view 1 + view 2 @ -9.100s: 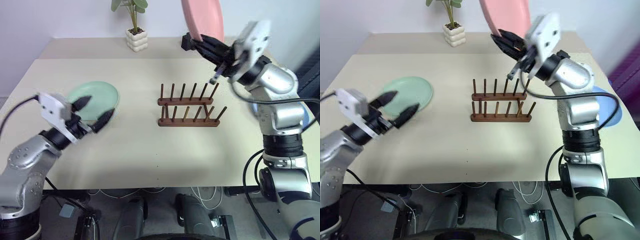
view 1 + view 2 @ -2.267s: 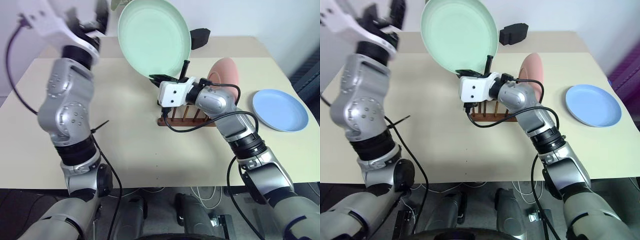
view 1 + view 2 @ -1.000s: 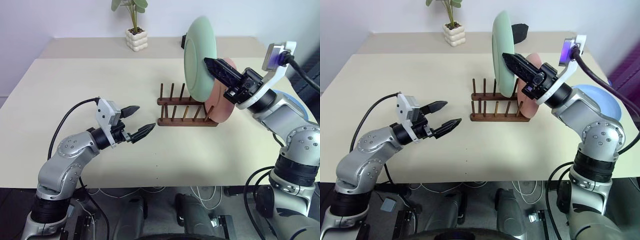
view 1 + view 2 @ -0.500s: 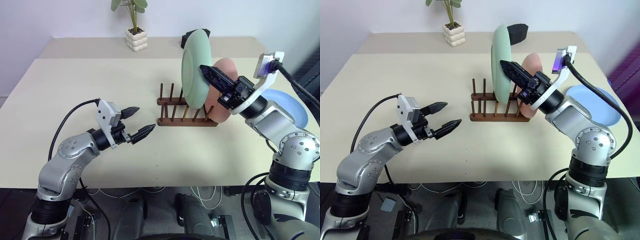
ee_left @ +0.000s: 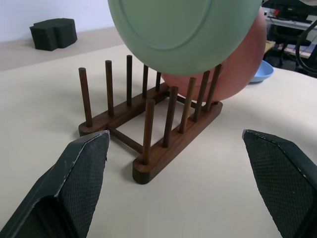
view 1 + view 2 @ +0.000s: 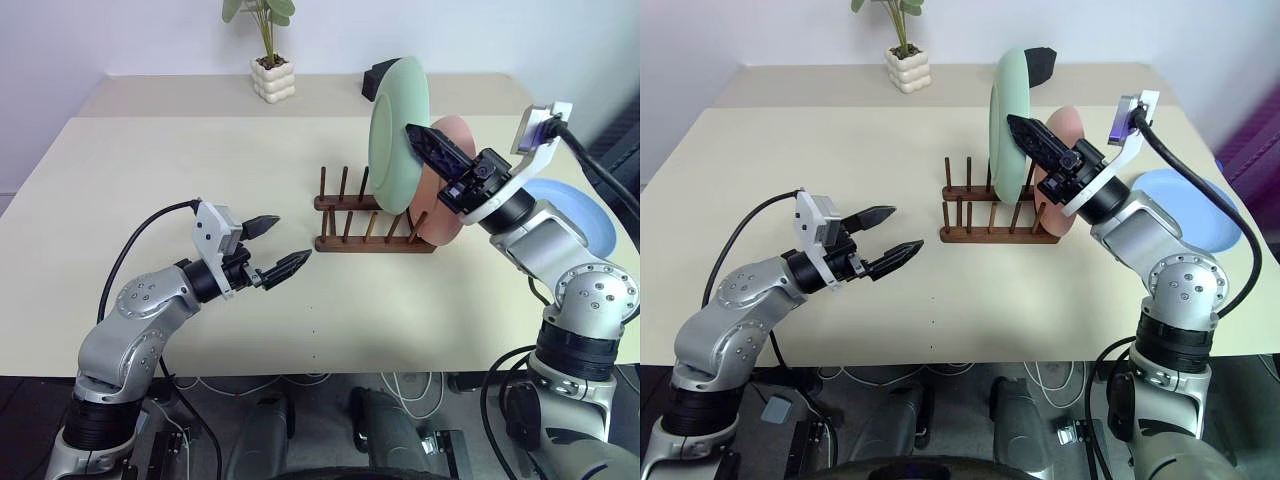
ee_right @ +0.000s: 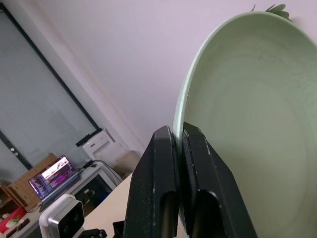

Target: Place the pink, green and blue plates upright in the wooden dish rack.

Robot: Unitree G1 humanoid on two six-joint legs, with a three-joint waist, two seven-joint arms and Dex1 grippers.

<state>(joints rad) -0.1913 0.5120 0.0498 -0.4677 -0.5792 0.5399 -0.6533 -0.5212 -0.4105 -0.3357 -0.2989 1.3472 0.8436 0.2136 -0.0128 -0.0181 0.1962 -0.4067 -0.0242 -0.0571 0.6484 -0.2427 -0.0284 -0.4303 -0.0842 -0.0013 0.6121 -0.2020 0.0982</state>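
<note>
pink plate [image 6: 447, 170] half hidden behind green plate [image 6: 398, 135] | right gripper [image 6: 425, 146] pinching green rim (raised) | left gripper [image 6: 270, 244] spread, level

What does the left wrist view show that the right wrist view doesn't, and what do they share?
Left wrist view only: the wooden dish rack, the pink plate standing in it, the blue plate's edge, a black block.

Right wrist view only: the right tool pinching the green plate's rim, a laptop.

Both: the green plate.

Mint plate [image 6: 397, 135], salmon plate [image 6: 446, 200]
</note>
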